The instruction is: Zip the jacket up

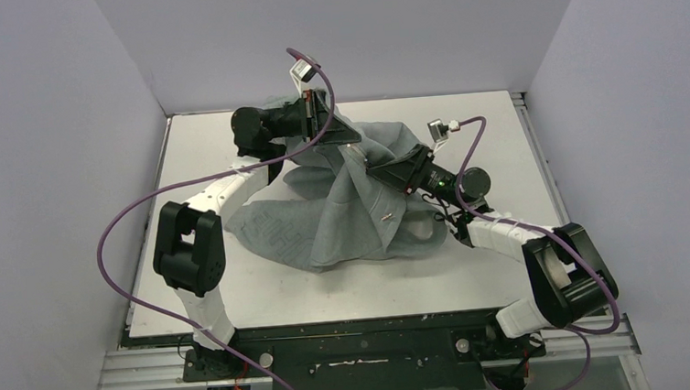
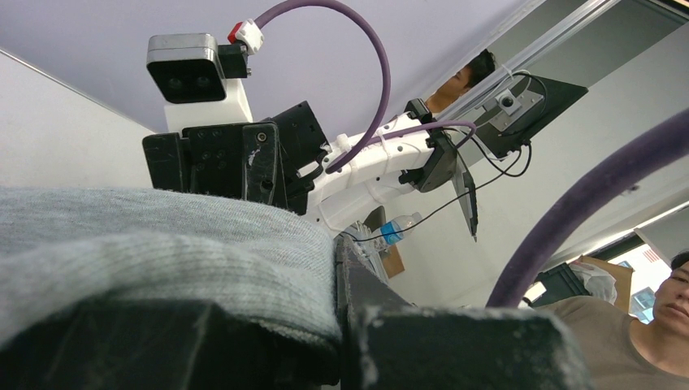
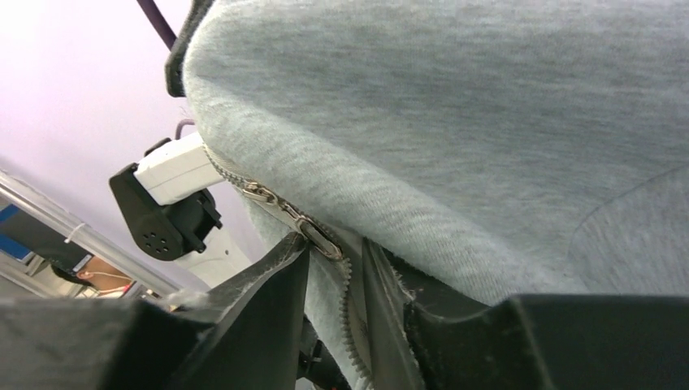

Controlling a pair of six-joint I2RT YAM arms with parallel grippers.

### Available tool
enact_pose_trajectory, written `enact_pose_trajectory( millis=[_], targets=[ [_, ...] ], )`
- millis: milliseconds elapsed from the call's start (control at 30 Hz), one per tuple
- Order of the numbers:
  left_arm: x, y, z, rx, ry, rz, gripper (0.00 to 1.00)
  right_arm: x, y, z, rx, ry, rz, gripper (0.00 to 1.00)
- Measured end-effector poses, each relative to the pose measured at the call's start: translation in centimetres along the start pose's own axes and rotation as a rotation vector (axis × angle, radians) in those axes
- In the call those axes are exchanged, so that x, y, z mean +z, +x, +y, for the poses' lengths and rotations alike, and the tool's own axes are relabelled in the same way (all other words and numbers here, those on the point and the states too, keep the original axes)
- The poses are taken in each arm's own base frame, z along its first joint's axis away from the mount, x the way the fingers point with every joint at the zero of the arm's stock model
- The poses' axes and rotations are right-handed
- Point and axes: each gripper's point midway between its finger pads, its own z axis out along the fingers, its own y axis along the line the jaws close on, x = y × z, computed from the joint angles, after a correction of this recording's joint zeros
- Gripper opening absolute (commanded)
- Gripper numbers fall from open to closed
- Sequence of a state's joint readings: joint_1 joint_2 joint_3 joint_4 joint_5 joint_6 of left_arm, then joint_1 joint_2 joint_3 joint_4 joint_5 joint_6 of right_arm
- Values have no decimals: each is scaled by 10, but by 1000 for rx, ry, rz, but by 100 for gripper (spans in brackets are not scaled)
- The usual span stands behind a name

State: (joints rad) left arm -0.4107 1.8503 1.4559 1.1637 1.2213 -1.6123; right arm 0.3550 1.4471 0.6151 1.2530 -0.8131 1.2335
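Pincer on my left arm (image 1: 333, 127) is clamped tight on a fold of the jacket (image 1: 343, 223), holding that part raised over the far middle of the counter (image 1: 476, 278), while the rest of the grey cloth hangs down and lies heaped between the two arms. Right pincer (image 3: 333, 253) reaches in from the right side of the raised cloth with its jaws narrowly apart and the zipper (image 3: 276, 201) running between them. The metal pull tab (image 3: 322, 238) sits right at the tip of one finger, and I cannot tell whether the jaws actually pinch anything. Grey fabric bulges over that pincer but leaves the zipper's teeth and pull tab showing in the wrist view. From the left wrist I see the right arm's camera block (image 2: 195, 69) just behind the cloth. A purple cable (image 2: 585, 219) sweeps across the right of that view, and a person (image 2: 650, 325) sits beyond it.
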Motion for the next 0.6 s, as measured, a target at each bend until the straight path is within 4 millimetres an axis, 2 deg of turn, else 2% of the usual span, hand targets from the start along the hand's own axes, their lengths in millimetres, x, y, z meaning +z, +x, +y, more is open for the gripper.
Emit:
enact_pose_trajectory(
  millis=[267, 600],
  targets=[
    [0, 0, 6, 22, -14, -2, 0, 1, -5, 13, -4, -55, -21, 18],
    [-2, -4, 33, 47, -147, -26, 0, 0, -5, 6, -24, -9, -17, 11]
  ],
)
